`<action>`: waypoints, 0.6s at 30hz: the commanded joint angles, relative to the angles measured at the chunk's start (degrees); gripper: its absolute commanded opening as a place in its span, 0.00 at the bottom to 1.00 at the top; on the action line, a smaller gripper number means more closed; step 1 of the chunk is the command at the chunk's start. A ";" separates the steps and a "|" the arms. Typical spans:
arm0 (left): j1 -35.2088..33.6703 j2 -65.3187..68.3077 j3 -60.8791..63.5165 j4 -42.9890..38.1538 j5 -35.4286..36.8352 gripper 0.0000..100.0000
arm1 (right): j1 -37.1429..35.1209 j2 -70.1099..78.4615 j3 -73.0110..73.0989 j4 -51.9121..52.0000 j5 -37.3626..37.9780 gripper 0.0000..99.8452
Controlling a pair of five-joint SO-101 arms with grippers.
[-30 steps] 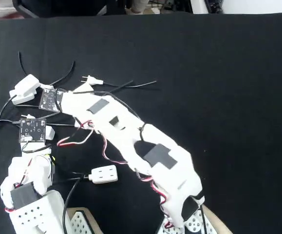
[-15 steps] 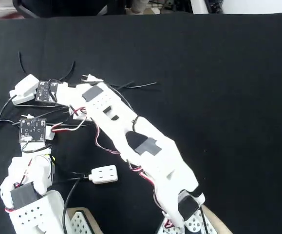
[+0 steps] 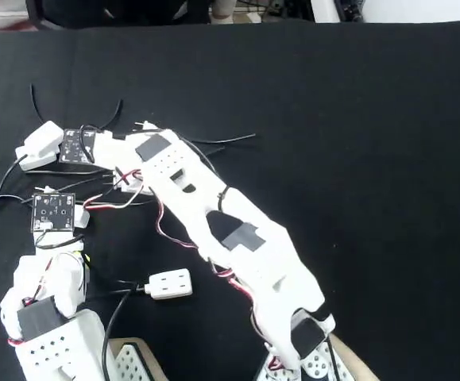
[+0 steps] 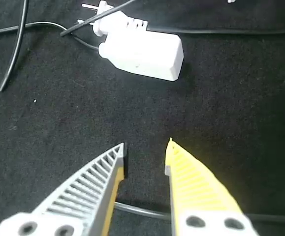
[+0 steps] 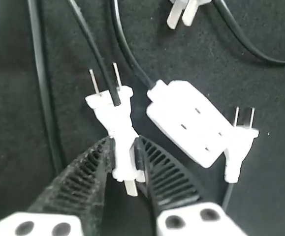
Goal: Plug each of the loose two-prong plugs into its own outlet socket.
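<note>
Beside outlet block (image 5: 189, 120), right gripper (image 5: 123, 146) tight on plug (image 5: 115, 115) under black cable (image 5: 95, 51); left gripper (image 4: 144, 150) spread.

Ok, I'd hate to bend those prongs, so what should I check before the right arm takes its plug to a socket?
1. Hold of the right gripper on the plug: ok, shut on its body.
2. Its prongs clear: not ok, a black cable runs between them onto the plug's head.
3. These facing the outlet: not ok, it lies beside the plug, slots up.
4. Its slots free: ok, those visible are empty.
5. Support from the left gripper: not ok, open above the table, holding nothing.
6. Plug lifted off the table: cannot tell.
</note>
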 commanded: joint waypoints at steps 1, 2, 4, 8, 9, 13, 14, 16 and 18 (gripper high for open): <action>-0.57 -0.44 -0.31 -0.79 0.09 0.14 | 1.41 -0.84 0.66 3.34 0.70 0.01; -0.57 -0.44 -0.31 -0.79 0.09 0.14 | 1.41 -1.63 1.10 4.22 0.70 0.01; -0.57 -0.44 -0.31 -0.79 0.09 0.14 | 1.41 -3.91 3.56 4.40 1.49 0.01; -0.31 -0.44 0.31 -0.97 0.09 0.14 | 2.46 -11.21 14.20 -1.32 2.20 0.01; -0.31 -0.44 0.31 -1.05 0.09 0.14 | 2.73 -13.67 17.36 -3.25 2.20 0.01; -0.22 -0.44 0.31 -1.14 0.00 0.14 | 3.16 -25.19 29.93 -10.02 2.20 0.01; -0.22 -0.44 0.31 -1.14 0.00 0.14 | 3.52 -28.00 32.48 -11.16 2.20 0.01; -0.22 -0.44 0.31 -1.23 0.00 0.14 | 4.04 -33.19 36.44 -12.92 2.20 0.01; -0.13 -0.44 0.31 -1.23 0.00 0.14 | 6.15 -37.23 38.46 -13.01 1.93 0.01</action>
